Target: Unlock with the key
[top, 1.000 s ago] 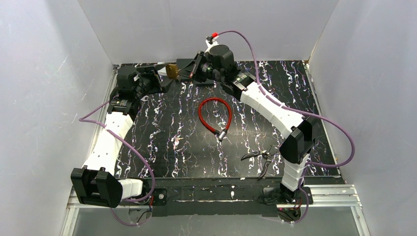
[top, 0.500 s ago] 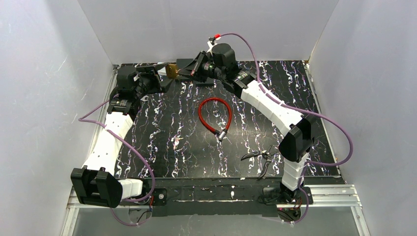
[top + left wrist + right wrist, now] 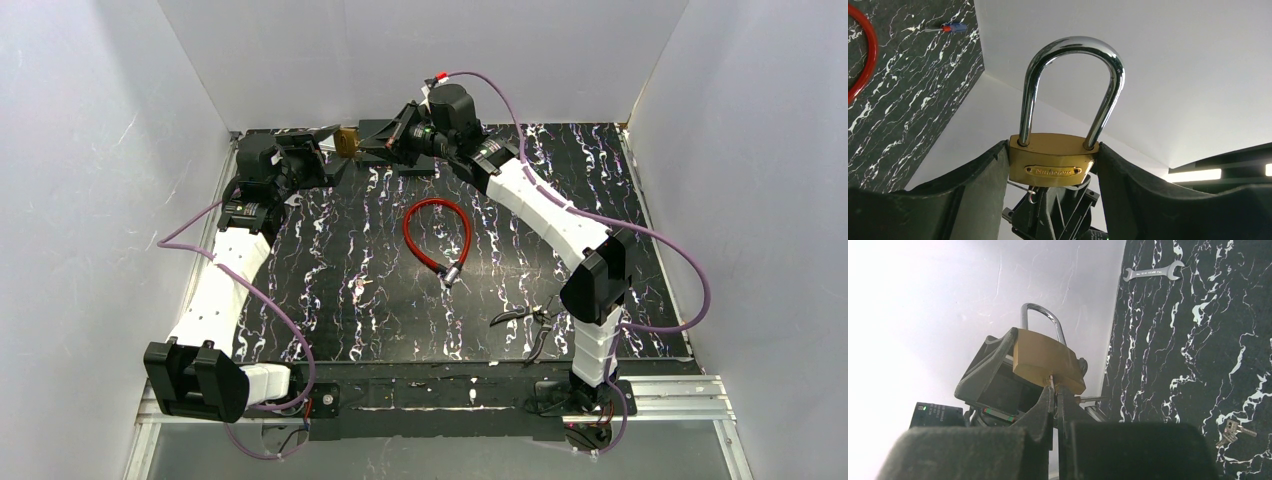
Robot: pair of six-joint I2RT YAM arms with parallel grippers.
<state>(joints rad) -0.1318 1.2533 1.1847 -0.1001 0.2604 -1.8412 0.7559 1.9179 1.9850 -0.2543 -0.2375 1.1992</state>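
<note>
My left gripper [image 3: 1053, 165] is shut on a brass padlock [image 3: 1052, 162] and holds it up off the table at the back left [image 3: 347, 141]. Its steel shackle [image 3: 1070, 85] is seated in the body. My right gripper [image 3: 1054, 390] is shut on a thin key [image 3: 1051, 381] whose tip is in the keyhole on the padlock's underside [image 3: 1045, 360]. In the top view the right gripper [image 3: 385, 143] meets the padlock from the right. Key rings hang under the lock [image 3: 1029, 192].
A red cable lock [image 3: 437, 232] lies mid-table. Pliers [image 3: 530, 320] lie near the right arm's base. Loose keys [image 3: 362, 287] lie left of centre, also in the right wrist view [image 3: 1233, 432]. A wrench [image 3: 1153, 272] and a small screwdriver [image 3: 948, 29] lie on the table.
The right gripper has turned a little at the padlock, with the key in its underside. The left gripper has kept the padlock almost still.
</note>
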